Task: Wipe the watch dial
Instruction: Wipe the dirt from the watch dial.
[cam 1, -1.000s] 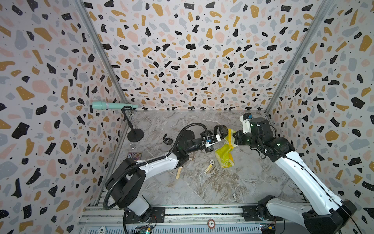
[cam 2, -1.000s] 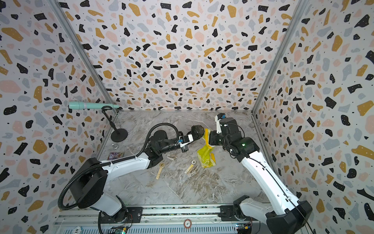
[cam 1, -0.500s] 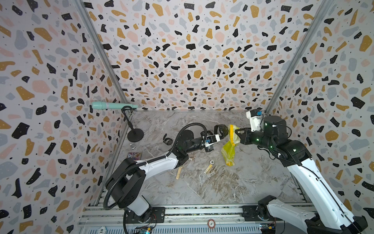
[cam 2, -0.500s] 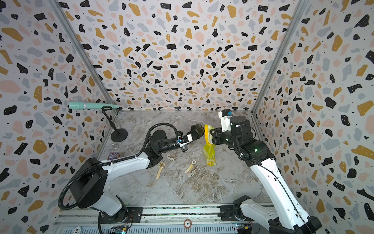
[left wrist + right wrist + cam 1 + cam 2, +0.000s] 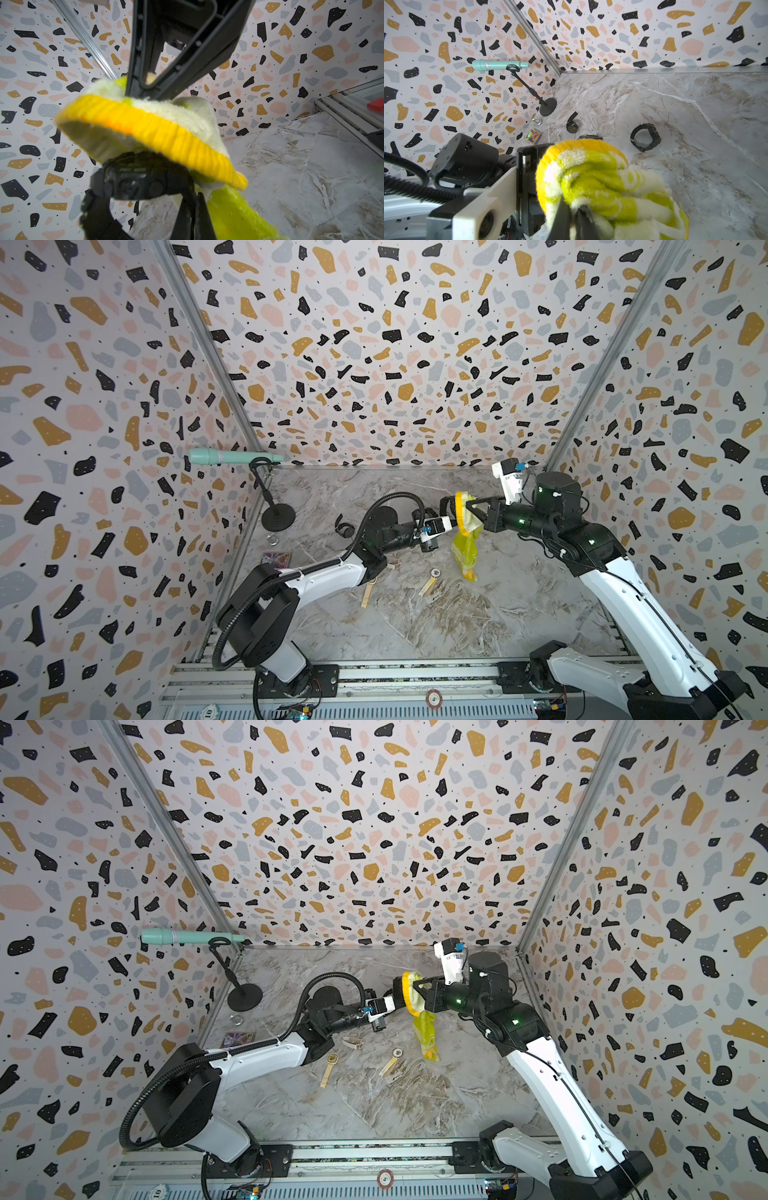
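- The left tool [image 5: 194,209] is clamped on a black watch [image 5: 135,180], its two dark fingers close together at the strap.
- A yellow and pale green cloth [image 5: 158,133] lies on top of the watch case, ribbed yellow edge forward.
- The right tool [image 5: 149,93] reaches in from above, pinching the cloth.
- One green end of the cloth hangs beside the watch.
- The marbled desk [image 5: 311,166] and speckled walls [image 5: 41,83] lie behind.

Watch [image 5: 135,178] dial behind cloth [image 5: 158,128]
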Robot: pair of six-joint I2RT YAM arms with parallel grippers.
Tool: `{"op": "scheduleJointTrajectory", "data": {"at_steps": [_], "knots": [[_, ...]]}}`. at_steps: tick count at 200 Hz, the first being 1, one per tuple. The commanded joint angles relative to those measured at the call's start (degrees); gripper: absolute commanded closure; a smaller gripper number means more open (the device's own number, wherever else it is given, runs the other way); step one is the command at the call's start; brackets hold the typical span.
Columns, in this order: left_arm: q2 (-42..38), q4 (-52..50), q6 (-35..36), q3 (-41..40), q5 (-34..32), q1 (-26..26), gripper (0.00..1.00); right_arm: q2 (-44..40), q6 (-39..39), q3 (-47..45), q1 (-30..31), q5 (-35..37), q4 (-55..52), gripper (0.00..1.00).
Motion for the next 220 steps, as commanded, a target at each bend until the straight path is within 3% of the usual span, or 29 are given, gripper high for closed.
{"op": "scheduleJointTrajectory", "data": {"at_steps": [1, 60, 116, 220], "knots": [[-0.97, 3.35, 0.49, 1.06, 1.07, 0.24, 1.0, 0.37, 0.63, -0.86, 0.74, -1.31, 2.14, 1.0], [-0.9, 5.67, 0.18, 0.79, 0.33, 0.27, 1.0, 4.73, -1.35, 0.77, 6.18, 9.34, -4.77, 1.0], [-1.21, 8.14, -0.65, -0.29, -0.78, 0.7, 1.0, 5.42, -0.82, -0.61, 5.99, 15.25, -8.97, 1.0], [-2.1, 9.81, -2.98, -1.13, 1.29, 1.08, 1.0, -1.49, -1.19, -4.12, -4.29, 13.74, -11.55, 1.0]]}}
